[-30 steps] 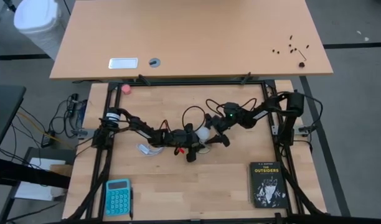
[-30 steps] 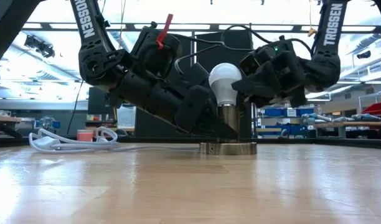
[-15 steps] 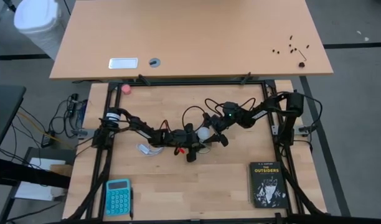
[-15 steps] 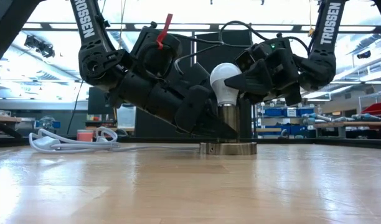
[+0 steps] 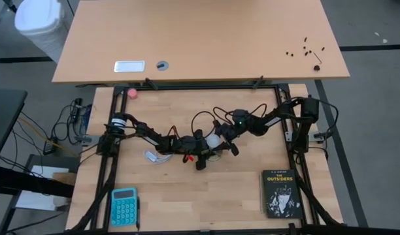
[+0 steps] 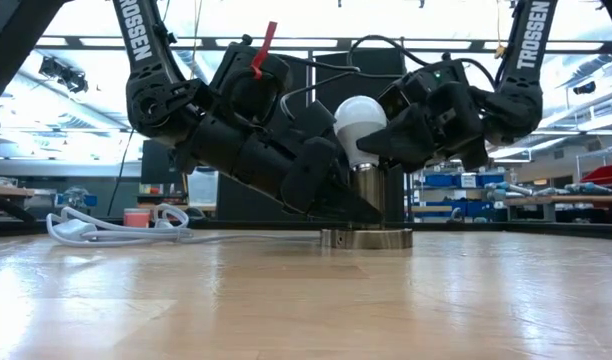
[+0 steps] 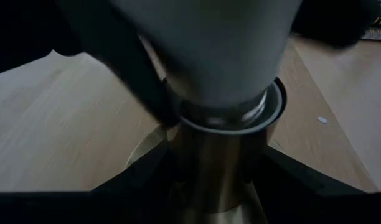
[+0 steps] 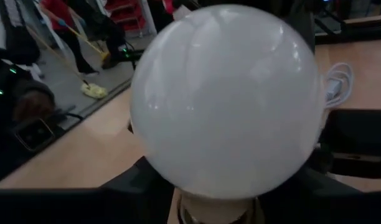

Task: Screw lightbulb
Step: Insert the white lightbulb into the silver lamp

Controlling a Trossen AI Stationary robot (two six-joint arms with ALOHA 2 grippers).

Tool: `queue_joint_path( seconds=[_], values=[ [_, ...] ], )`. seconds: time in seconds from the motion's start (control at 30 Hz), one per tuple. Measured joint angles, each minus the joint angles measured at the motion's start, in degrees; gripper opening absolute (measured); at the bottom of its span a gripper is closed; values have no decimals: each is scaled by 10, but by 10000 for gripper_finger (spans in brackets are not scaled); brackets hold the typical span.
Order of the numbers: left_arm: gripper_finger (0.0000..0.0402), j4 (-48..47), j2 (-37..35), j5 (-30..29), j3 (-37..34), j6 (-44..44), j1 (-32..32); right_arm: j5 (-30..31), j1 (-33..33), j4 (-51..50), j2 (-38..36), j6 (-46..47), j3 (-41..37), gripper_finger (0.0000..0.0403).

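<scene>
The white lightbulb (image 6: pixel 359 122) stands upright with its grey neck in the metal socket (image 6: pixel 364 195). The socket's round base disc (image 6: pixel 366 238) rests on the wooden table at its middle. My left gripper (image 5: pixel 203 154) comes in low from the table's left and is shut on the socket's stem. My right gripper (image 5: pixel 223 141) reaches in from the right and is shut on the bulb's globe (image 8: pixel 225 99). In the left wrist view the bulb's neck (image 7: pixel 221 56) sits in the socket's rim (image 7: pixel 231 118). My left gripper pinches the socket's upright stem (image 7: pixel 209 171) between its two fingers (image 7: pixel 137 180), below the rim. The fingers slant slightly down from the table's left. The socket stays standing on its base disc. My right gripper pinches the lower half of the bulb's globe (image 8: pixel 197 177) between its two fingers (image 8: pixel 125 186). It comes nearly level from the table's right. The bulb stands upright in the socket.
A white cord (image 6: pixel 106 225) lies coiled to the left of the socket. A black book (image 5: pixel 280 193) lies at the near right and a blue calculator (image 5: pixel 124 206) at the near left. A pink ball (image 5: pixel 131 93) sits at the far left edge.
My right gripper has shut on the bulb's globe, its fingers closing in from wide apart. The bulb has shifted slightly toward the left arm. My left gripper has kept its hold on the socket.
</scene>
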Motion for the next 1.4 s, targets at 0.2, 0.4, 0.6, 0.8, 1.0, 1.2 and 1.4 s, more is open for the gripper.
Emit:
queue_joint_path(
  seconds=[0.2,0.4,0.6,0.8,1.0,1.2,1.4],
  values=[
    [207,-1,0,1,-1,-10,0,41,21,-16,-1,-61,-1,177],
    [207,0,0,1,0,-11,0,65,22,-58,-19,-76,-1,174],
    [207,0,0,-24,0,-30,0,147,37,-143,-64,-118,0,169],
    [207,0,0,-78,-1,-59,0,264,67,-169,-79,-76,0,168],
    [207,0,0,-108,-1,-76,-2,357,99,-164,-79,13,1,168],
    [207,0,0,-126,-1,-77,-4,482,142,-162,-78,87,2,168],
    [207,1,0,-123,0,-75,-5,526,173,-162,-77,72,1,175]
  ],
)
